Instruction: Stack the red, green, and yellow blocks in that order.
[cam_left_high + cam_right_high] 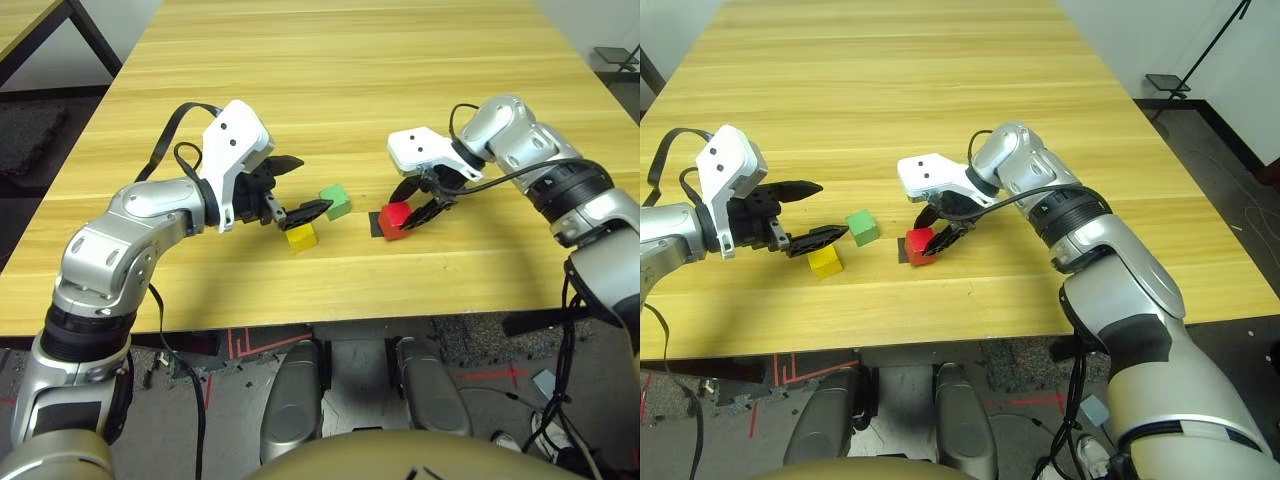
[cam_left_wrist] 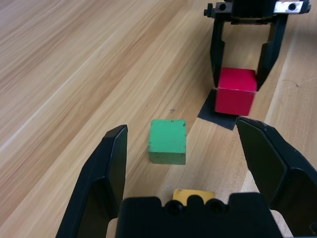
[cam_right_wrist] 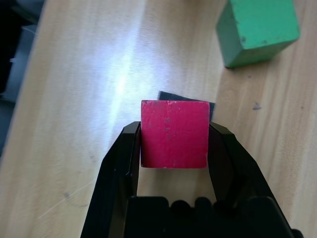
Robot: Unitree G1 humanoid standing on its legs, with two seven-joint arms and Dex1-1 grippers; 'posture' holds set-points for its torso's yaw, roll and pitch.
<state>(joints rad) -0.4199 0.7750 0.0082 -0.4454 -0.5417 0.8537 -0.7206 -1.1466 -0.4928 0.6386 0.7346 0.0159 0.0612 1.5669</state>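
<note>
- My right end effector [image 3: 173,136] pinches the red block [image 1: 395,218] by two opposite flat faces, at the black patch [image 2: 216,112], toward the near edge of the surface [image 1: 350,80]; whether it rests on the patch or hangs just above, I cannot tell.
- I judge the block light, rigid and matte, so a modest squeeze across flat sides should hold it without slipping or damage.
- My left end effector [image 2: 188,163] stands spread wide and holds nothing, aimed toward the green block [image 1: 335,201].
- The green block sits just beside the red one, on its left; the yellow block [image 1: 301,236] lies nearer the near edge, close under my left fingers.
- Nothing stands between the blocks; my own two end effectors crowding together look like the main obstruction.
</note>
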